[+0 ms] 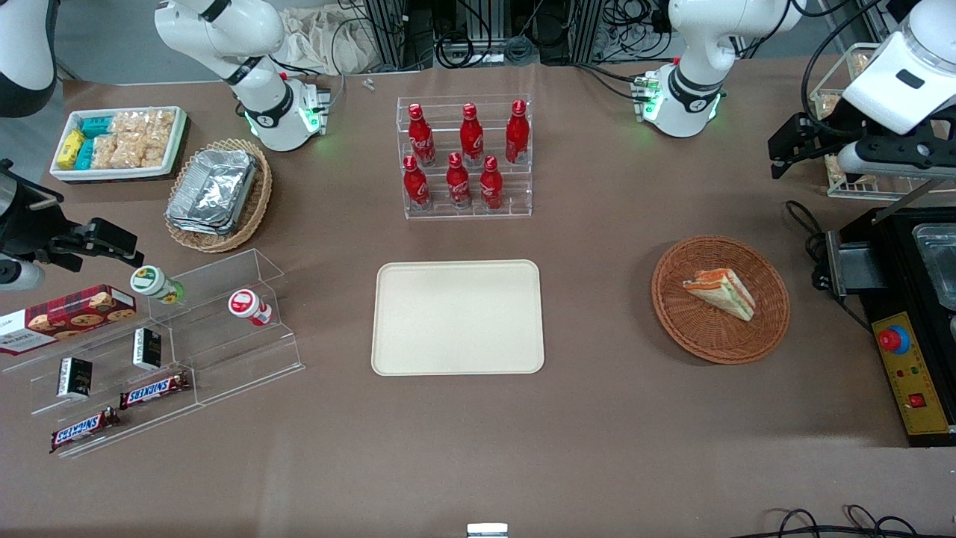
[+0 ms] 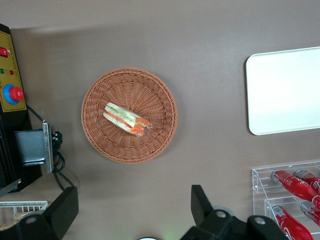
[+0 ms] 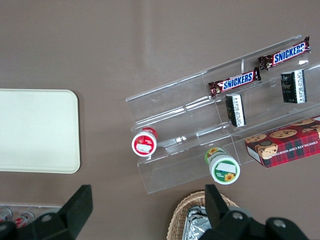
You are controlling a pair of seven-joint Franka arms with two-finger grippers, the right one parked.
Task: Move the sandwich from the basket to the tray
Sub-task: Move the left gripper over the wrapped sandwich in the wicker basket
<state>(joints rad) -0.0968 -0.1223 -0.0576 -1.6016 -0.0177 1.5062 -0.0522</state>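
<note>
Reddish-brown wicker is what jumps out in the front view: the round basket [image 1: 721, 300] sits toward the working arm's end of the table with the sandwich [image 1: 721, 292] lying inside it, striped cut edge facing up. The cream tray [image 1: 458, 317] is mid-table, well apart from the basket, nothing on it. Farther from the camera than the tray, a clear rack [image 1: 467, 158] holds six red bottles. Toward the parked arm's end there's a tan oval basket [image 1: 260, 208] with foil containers, a white bin [image 1: 118, 143] of snack packets, and a clear stepped shelf [image 1: 168, 345] with candy bars and little jars. The gripper [image 1: 814, 146] hangs high up, farther from the camera than the basket.

Left wrist view: gripper [image 2: 132, 207] with its black fingers [image 2: 200, 202] spread wide apart, nothing between them, hovering well above the basket [image 2: 129, 115]; sandwich [image 2: 127, 119] in the middle of it, tray [image 2: 285, 90] off to the side.

Right wrist view: tray [image 3: 37, 131] bare, shelf [image 3: 220, 115] just beside it
</note>
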